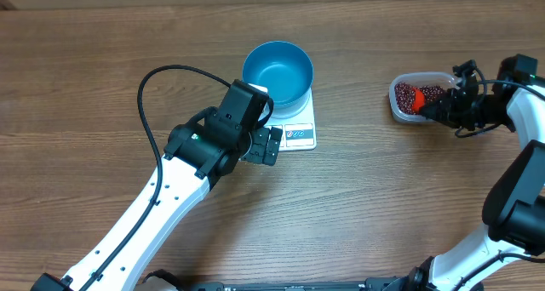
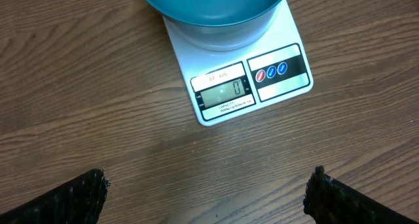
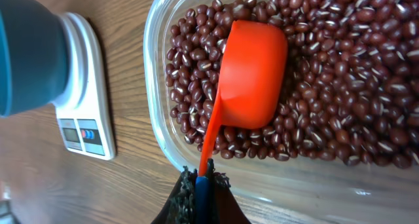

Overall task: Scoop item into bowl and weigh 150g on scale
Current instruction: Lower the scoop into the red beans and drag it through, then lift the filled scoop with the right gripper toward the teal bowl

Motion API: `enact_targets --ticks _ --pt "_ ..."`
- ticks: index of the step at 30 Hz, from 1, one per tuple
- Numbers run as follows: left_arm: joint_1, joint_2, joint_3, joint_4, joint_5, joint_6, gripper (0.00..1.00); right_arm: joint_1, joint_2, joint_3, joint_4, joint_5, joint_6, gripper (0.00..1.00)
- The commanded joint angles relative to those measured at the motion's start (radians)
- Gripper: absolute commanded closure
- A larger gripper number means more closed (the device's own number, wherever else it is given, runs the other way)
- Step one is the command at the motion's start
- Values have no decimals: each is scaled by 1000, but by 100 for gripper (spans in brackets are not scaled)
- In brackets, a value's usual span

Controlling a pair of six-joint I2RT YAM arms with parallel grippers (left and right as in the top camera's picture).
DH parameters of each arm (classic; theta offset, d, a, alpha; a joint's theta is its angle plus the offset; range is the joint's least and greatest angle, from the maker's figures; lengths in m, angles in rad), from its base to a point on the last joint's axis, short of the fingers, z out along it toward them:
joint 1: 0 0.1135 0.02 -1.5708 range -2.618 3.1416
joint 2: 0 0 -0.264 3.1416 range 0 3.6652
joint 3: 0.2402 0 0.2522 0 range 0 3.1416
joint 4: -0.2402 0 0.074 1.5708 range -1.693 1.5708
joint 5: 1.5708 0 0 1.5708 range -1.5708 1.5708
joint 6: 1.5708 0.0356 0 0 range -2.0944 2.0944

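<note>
The blue bowl (image 1: 278, 71) stands empty on the white scale (image 1: 300, 131), whose display (image 2: 224, 94) reads 0. My left gripper (image 1: 269, 145) hangs open just in front of the scale, with bare wood between its fingertips (image 2: 78, 194). Dark red beans (image 3: 340, 73) fill a clear plastic tub (image 1: 415, 97) at the right. My right gripper (image 3: 201, 185) is shut on the blue-tipped handle of a red scoop (image 3: 251, 76). The scoop's cup lies bottom up on the beans inside the tub.
A black cable (image 1: 157, 95) loops over the table left of the bowl. The left arm's white link (image 1: 145, 219) stretches toward the front left. The right arm's base (image 1: 372, 283) stands at the front right.
</note>
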Motion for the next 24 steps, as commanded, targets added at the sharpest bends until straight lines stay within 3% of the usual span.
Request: enact_targets --ticks 1,24 --pt "0 -7 -7 2 2 15 0 -30 12 -12 -7 -123 8 96" --pt "0 -7 -7 2 2 15 0 -146 12 -12 -42 -293 6 96"
